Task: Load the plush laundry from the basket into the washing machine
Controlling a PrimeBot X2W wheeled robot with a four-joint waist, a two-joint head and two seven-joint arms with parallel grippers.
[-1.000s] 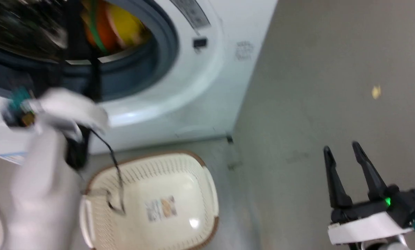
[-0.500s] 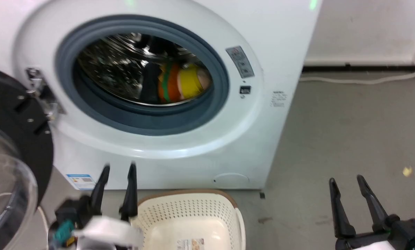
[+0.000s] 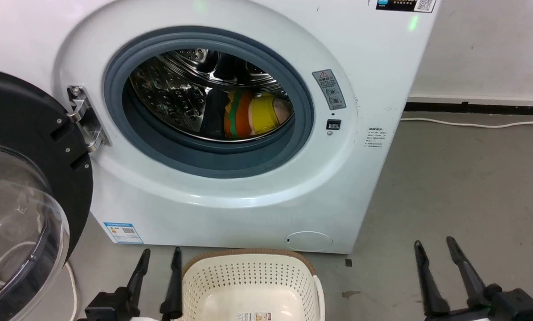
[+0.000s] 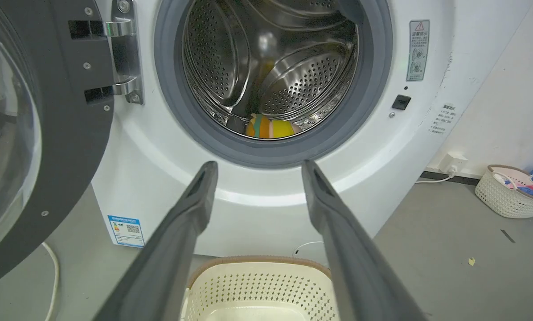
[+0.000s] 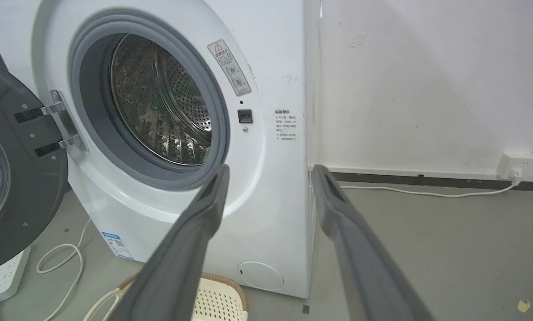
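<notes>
A white washer (image 3: 231,196) is standing with its round door (image 3: 34,133) hanging wide open to the robot's left, leaving the grey-ringed opening free for loading. The toy (image 3: 253,117), banded yellow, orange and green, is lying inside the steel drum (image 3: 173,89), low down and just behind the rubber gasket (image 3: 213,162), toward the right of the opening; nothing is touching it. The basket (image 3: 248,272) is sitting on the floor close to the foot of the washer, below the opening, likely so that the lift from one to the other is short; the part of its inside that is showing is holding only a label. The left gripper (image 3: 161,250) is hovering just left of the basket rim, fingers spread and pinching nothing, pointing up toward the opening. The right gripper (image 3: 434,241) is hanging well off to the right over bare floor, also spread and holding nothing, seemingly parked out of the way. Judging from this, the loading is looking finished, with closing the door perhaps the one step left.
</notes>
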